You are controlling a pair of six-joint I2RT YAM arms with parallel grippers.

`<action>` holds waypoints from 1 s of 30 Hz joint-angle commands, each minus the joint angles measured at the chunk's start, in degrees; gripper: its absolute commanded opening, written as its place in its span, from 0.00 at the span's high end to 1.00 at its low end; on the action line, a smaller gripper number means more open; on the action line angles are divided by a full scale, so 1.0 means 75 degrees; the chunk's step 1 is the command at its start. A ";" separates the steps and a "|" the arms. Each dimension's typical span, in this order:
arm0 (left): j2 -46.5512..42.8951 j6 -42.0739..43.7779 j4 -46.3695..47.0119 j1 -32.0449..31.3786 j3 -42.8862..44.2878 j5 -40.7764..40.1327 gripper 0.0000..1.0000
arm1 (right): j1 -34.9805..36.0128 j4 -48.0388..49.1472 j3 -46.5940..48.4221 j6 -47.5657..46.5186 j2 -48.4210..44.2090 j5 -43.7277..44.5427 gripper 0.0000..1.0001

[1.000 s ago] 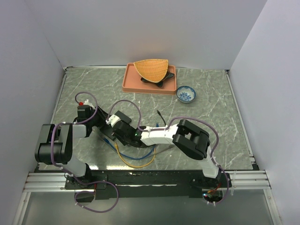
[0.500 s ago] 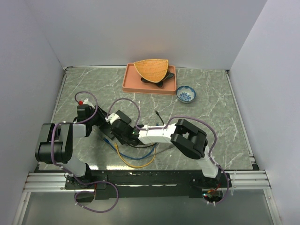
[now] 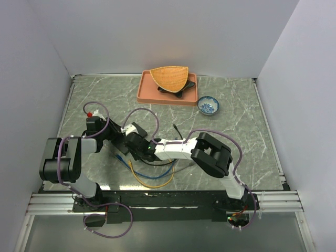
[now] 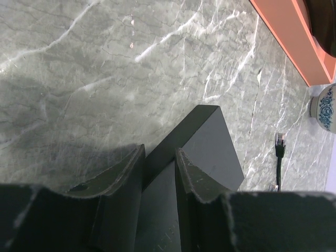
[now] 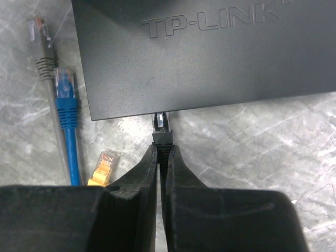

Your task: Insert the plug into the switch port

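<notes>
The switch (image 5: 210,63) is a flat black box marked TP-LINK, lying on the marble table. My right gripper (image 5: 163,148) is shut on the black plug (image 5: 161,126), whose clear tip sits at the switch's near edge, at a port. In the left wrist view my left gripper (image 4: 159,152) straddles one edge of the switch (image 4: 210,142), with a finger on either side and the box filling the gap. From above, both grippers meet left of centre over the switch, which they mostly hide.
Loose grey (image 5: 39,31), blue (image 5: 65,94) and yellow (image 5: 103,165) plugs lie left of the held plug. Their cables loop towards the near edge (image 3: 152,181). Farther back are an orange tray (image 3: 144,94) with a wicker basket (image 3: 169,77), a blue-patterned bowl (image 3: 209,105) and a black cable end (image 3: 178,127).
My right arm has hardly moved, keeping the plug at the switch's edge. The left jaws have narrowed onto the switch.
</notes>
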 commanded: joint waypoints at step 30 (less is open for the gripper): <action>0.0870 0.0037 -0.1107 -0.0139 0.0323 0.1087 0.86 | -0.0556 0.1976 0.0262 0.0214 -0.0179 0.0483 1.00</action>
